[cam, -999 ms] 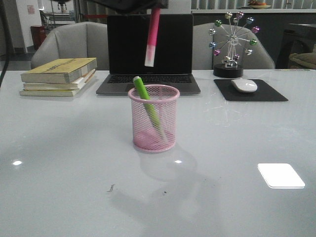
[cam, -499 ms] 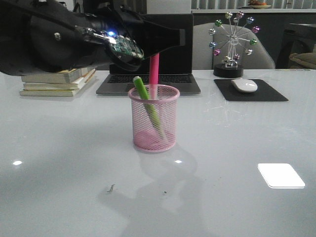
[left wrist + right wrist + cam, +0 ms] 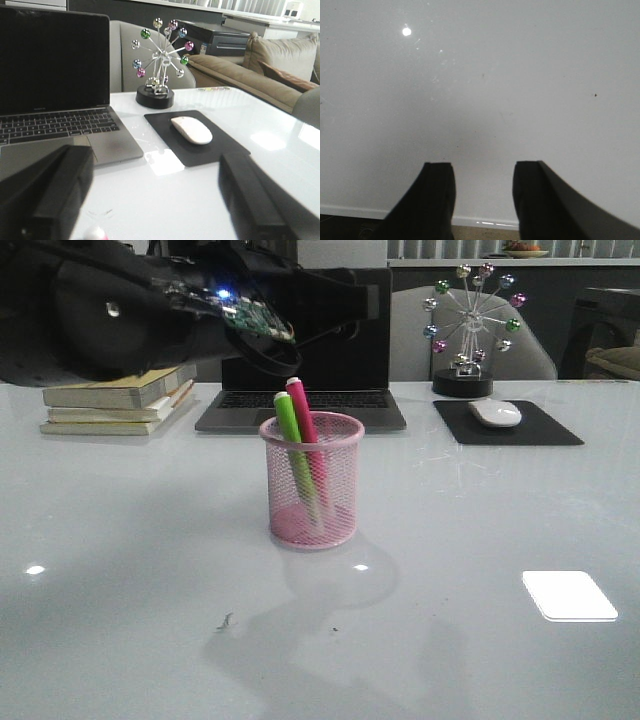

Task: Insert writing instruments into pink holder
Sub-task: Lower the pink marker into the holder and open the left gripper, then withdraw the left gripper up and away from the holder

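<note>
The pink holder (image 3: 312, 485) stands upright in the middle of the table. Both writing instruments lean inside it: the lime green marker (image 3: 288, 420) and, just to its right, the bright pink marker (image 3: 302, 410), their tops poking above the rim. My left gripper (image 3: 340, 310) hovers above and slightly behind the cup, open and holding nothing. In the left wrist view its fingers (image 3: 60, 185) stand wide apart with nothing between them, and the pink marker's top (image 3: 92, 234) shows just below them. My right gripper (image 3: 482, 165) is open over bare tabletop, out of the front view.
Behind the cup stand a laptop (image 3: 360, 410), a stack of books (image 3: 110, 405) at the left, and a mouse (image 3: 495, 413) on a black pad (image 3: 540, 430) at the right. A ball-wheel ornament (image 3: 470, 330) stands behind the pad.
The pink marker, held high above the cup, came down into it and was let go. It now leans beside the green one. My left gripper has opened above it.
</note>
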`<action>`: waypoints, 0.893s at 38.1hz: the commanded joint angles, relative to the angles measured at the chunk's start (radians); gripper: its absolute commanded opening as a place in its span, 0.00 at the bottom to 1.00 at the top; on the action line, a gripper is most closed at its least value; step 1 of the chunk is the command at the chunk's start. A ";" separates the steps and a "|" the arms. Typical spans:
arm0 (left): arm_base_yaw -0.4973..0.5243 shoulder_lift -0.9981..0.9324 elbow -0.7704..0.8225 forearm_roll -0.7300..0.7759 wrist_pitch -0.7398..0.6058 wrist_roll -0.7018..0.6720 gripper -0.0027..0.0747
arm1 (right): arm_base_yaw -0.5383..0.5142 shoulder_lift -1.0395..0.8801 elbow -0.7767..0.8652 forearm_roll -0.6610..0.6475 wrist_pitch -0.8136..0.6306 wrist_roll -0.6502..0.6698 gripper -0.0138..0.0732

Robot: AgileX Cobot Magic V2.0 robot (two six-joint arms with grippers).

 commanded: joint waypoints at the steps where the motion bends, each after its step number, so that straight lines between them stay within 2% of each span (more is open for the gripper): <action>1: 0.001 -0.118 -0.025 0.013 -0.043 -0.002 0.83 | -0.008 -0.006 -0.029 -0.010 -0.047 -0.009 0.61; 9: 0.090 -0.331 -0.025 0.027 0.318 0.034 0.70 | -0.008 -0.006 -0.029 -0.010 -0.046 -0.009 0.61; 14: 0.180 -0.495 -0.025 0.164 0.503 0.034 0.65 | -0.008 -0.006 -0.029 -0.010 -0.044 -0.009 0.61; 20: 0.296 -0.686 -0.025 0.236 0.649 0.034 0.64 | -0.008 -0.006 -0.029 -0.010 -0.044 -0.009 0.61; 30: 0.480 -0.906 -0.019 0.274 1.042 0.034 0.64 | -0.008 -0.006 -0.029 -0.010 -0.044 -0.009 0.61; 34: 0.545 -0.955 0.025 0.301 1.101 0.034 0.64 | -0.008 -0.006 -0.029 -0.010 -0.044 -0.009 0.61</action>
